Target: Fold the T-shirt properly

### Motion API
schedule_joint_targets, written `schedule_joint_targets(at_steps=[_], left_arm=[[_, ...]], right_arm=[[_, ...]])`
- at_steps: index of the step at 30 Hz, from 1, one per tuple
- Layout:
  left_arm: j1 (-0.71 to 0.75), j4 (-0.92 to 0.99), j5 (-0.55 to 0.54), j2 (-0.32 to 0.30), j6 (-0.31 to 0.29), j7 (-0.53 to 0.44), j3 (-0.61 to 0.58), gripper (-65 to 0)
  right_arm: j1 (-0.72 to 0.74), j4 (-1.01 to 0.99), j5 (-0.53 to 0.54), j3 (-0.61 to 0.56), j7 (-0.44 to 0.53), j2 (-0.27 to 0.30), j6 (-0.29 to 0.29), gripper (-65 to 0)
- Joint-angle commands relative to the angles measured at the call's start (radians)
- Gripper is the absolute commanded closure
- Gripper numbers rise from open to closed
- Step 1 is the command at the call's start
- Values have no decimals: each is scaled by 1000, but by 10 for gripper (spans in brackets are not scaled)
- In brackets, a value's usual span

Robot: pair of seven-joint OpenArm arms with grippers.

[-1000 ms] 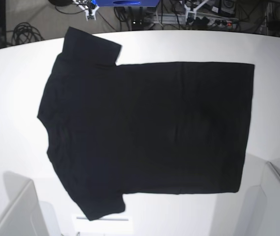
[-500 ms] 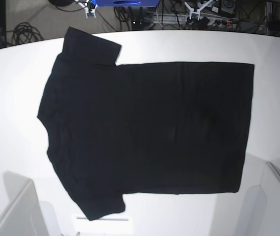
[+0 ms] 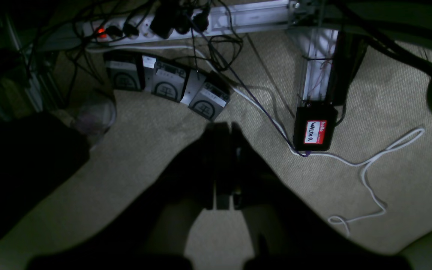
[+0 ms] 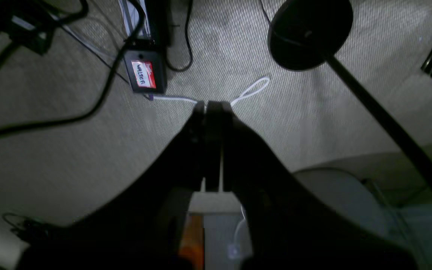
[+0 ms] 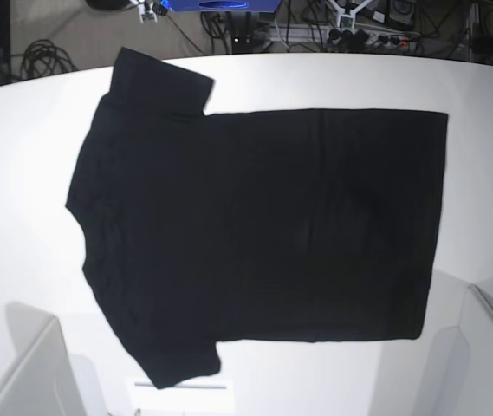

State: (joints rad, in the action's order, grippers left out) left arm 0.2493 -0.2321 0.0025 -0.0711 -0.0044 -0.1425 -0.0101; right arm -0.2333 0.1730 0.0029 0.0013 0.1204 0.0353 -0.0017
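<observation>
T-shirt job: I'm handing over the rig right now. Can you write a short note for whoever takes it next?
Left pincer: shut, empty, off the table, over the carpeted floor.
Right pincer: shut, empty, also over the floor.
T-shirt: spread flat on the white table, plain black side up, sleeves toward the base view's left, hem toward its right. Only the tips of both arms show in the base view, at its top edge.
Done: shirt laid out flat; no fold made.
Left: the whole fold, both arms to be brought over the table first.

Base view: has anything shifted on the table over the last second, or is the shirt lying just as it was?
Nothing visibly changed: the T-shirt lies flat and spread on the white table exactly as before, untouched by either arm.
</observation>
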Motion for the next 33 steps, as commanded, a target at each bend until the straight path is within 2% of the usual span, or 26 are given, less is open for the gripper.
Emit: schedule_joint_targets(at_steps=[1,4,7,11,15,18,21,24,26,29,33], left_arm=[[41,-23,3,-17,11,-6,-1,0],[144,-165,1,-28,11,-6,-1,0],[258,-329,-8,-60,11,-6,-1,0],[391,-505,-9,-94,11,-7,9,0],[491,-639,-28,-118,11,-7,12,0],[559,-729,-135,-157,11,-7,12,0],[620,-815,-278,-200,11,-7,12,0],[675,-899,-359,-235,11,-16,12,0],[712,-945,-365,-241,11,-65,12,0],[770,-1007,-364,-241,11,-193,12,0],[844,-1070,-367,-241,11,-331,15,0]], right_arm=[[-36,43,7,4,8,2,-4,0],[-137,213,7,12,3,4,-4,0],[-225,357,7,96,-3,-2,-4,0],[-321,534,7,190,-61,-5,-2,0],[-412,727,7,234,-112,-5,-2,0],[-470,865,15,262,-173,-5,-2,0],[-525,995,102,271,-230,-4,-2,0],[-573,1109,199,273,-293,4,-2,0],[-598,1176,237,273,-327,19,-2,0],[-630,1267,279,271,-370,25,-2,0],[-673,1385,293,273,-402,25,-2,0]])
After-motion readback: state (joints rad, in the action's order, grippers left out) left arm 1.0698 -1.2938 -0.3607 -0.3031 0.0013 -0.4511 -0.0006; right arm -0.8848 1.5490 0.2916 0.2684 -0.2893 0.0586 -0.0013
